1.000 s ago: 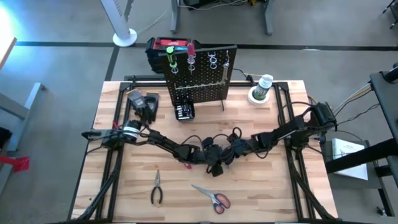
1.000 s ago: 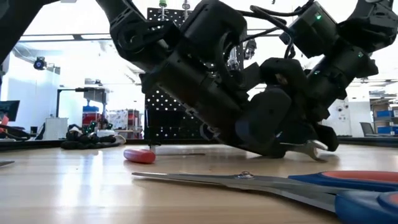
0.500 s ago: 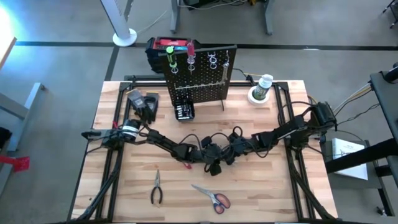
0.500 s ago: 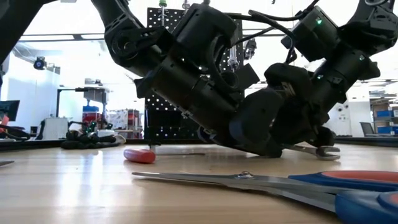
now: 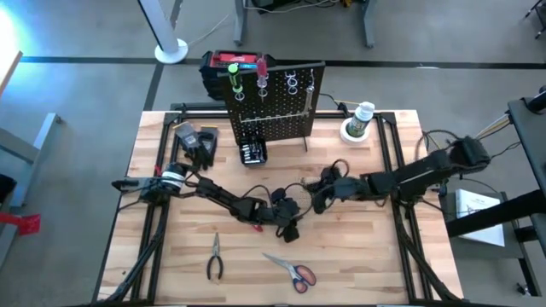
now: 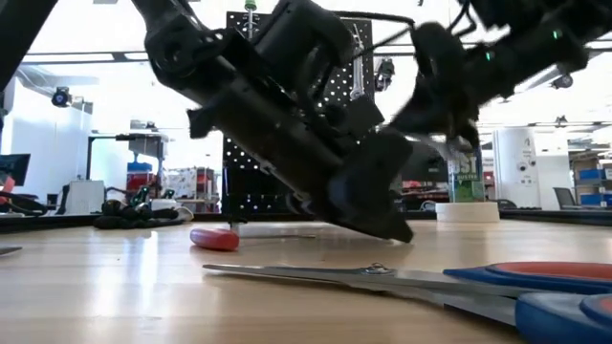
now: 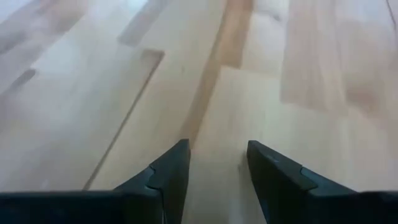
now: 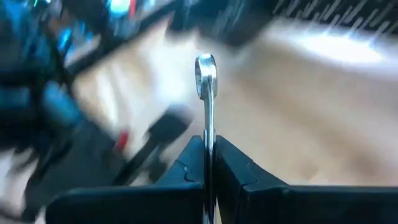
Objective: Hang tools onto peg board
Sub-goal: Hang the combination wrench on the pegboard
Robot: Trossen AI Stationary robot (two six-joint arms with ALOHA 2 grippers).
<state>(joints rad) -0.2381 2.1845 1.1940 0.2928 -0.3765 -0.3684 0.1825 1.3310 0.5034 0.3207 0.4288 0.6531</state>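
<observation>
The peg board point(image 5: 273, 107) stands at the table's far edge. A green-handled screwdriver point(image 5: 232, 78) and a red-handled one point(image 5: 261, 72) stick in its top holders, and a wrench point(image 5: 311, 85) hangs on it. My right gripper point(image 5: 317, 201), near the table's middle and raised, is shut on a silver wrench point(image 8: 206, 93). My left gripper point(image 7: 217, 168) is low over bare wood beside it, open, with nothing between its fingers. Pliers point(image 5: 215, 258), red-handled scissors point(image 5: 293, 271) and a small red tool point(image 6: 215, 239) lie flat on the table. My right gripper pinches the wrench's shank point(image 8: 208, 140) between its two fingers, which lie along it. The ring end point(image 8: 205, 63) sticks out past the fingertips. The arm reaches in from the table's right. The wrench is lifted clear of the table.
A red-and-black toolbox point(image 5: 223, 65) stands behind the peg board. A black box of bits point(image 5: 252, 153) and black gloves point(image 5: 198, 143) lie in front of it to the left. A bottle on a white dish point(image 5: 358, 121) is at the far right.
My right gripper has risen from the table. The wrench, which lay flat on the wood, has gone up with it and hangs clear.
</observation>
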